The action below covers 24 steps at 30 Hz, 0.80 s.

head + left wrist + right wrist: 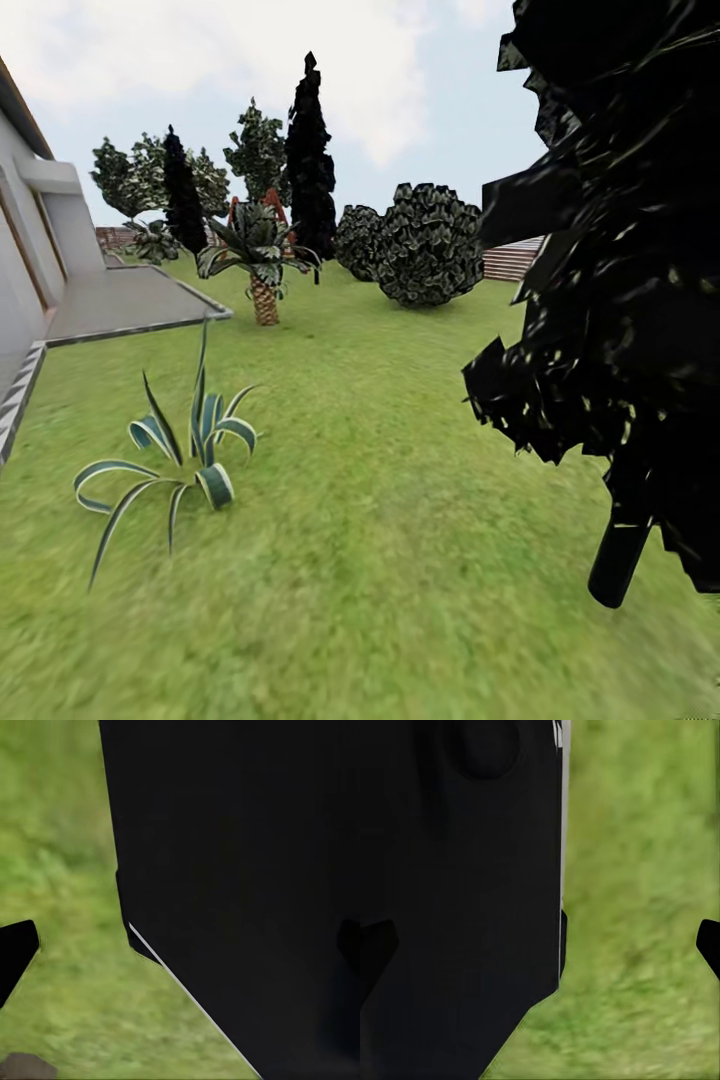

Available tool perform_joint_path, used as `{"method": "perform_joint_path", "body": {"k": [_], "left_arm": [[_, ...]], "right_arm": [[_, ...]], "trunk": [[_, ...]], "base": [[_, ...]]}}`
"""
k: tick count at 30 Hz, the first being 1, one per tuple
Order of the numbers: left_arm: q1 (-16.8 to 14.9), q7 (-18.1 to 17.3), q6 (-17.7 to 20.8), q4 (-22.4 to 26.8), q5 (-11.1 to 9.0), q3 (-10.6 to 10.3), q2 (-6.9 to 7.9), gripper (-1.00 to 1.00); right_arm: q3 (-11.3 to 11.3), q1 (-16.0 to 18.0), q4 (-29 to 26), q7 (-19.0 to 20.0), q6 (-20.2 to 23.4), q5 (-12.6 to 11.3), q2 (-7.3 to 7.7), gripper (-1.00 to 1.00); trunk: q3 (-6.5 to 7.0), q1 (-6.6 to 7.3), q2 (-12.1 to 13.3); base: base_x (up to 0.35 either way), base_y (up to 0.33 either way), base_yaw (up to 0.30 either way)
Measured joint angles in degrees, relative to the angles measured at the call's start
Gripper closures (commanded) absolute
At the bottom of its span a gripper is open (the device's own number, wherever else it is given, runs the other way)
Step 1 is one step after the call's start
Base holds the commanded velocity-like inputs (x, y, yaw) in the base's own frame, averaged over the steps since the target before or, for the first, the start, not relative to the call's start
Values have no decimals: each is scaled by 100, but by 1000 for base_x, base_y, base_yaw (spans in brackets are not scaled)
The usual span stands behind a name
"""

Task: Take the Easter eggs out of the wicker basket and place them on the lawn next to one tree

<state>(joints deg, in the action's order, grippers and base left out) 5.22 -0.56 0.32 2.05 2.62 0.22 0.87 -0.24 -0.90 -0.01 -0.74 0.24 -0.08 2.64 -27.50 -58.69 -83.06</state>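
- In the left wrist view, one dark fingertip [15,952] of the left gripper [180,949] juts in over grass, and a faint dark shape at the opposite edge may be the other; a large black body of the robot covers most of the frame, so whether the jaws are parted or closed cannot be told.
- In the right wrist view, the right gripper [544,945] shows two dark fingertips [709,945] at opposite edges with nothing seen between them but grass and a black robot panel; the jaws stand spread and released.
- The lawn [380,560] is mottled green grass, flat and wide, running from the foreground to the far fence [512,260].
- A white house [30,230] with a grey paved terrace [120,300] borders the lawn on the left.
- A striped agave plant [175,455] stands in the left foreground; a small palm [260,265] stands further back.
- A near-black cypress-like tree [620,280] looms close on the right, its dark trunk meeting the grass.
- Round dark bushes [425,245] and a tall dark cypress [312,160] line the far side.
- Open grass lies between the agave and the near-black tree, stretching ahead toward the bushes.
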Motion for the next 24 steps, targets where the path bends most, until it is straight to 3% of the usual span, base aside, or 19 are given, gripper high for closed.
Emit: {"method": "perform_joint_path", "body": {"k": [11,16,20,24], "left_arm": [[2,0,0,2,0,0,0,-100],[2,-51,0,-2,-2,0,2,-100],[2,-393,0,2,2,-1,9,-100],[2,-486,6,2,4,0,12,-100]], "right_arm": [[0,1,2,-2,0,0,0,-100],[0,2,2,-5,0,-1,-4,-100],[0,2,3,-5,0,0,-6,-100],[0,2,3,-5,0,-1,-6,-100]], "trunk": [[0,0,0],[0,-1,0],[0,-1,0],[0,-1,0]], "base": [[331,24,-52],[229,246,5],[197,283,56],[194,286,68]]}}
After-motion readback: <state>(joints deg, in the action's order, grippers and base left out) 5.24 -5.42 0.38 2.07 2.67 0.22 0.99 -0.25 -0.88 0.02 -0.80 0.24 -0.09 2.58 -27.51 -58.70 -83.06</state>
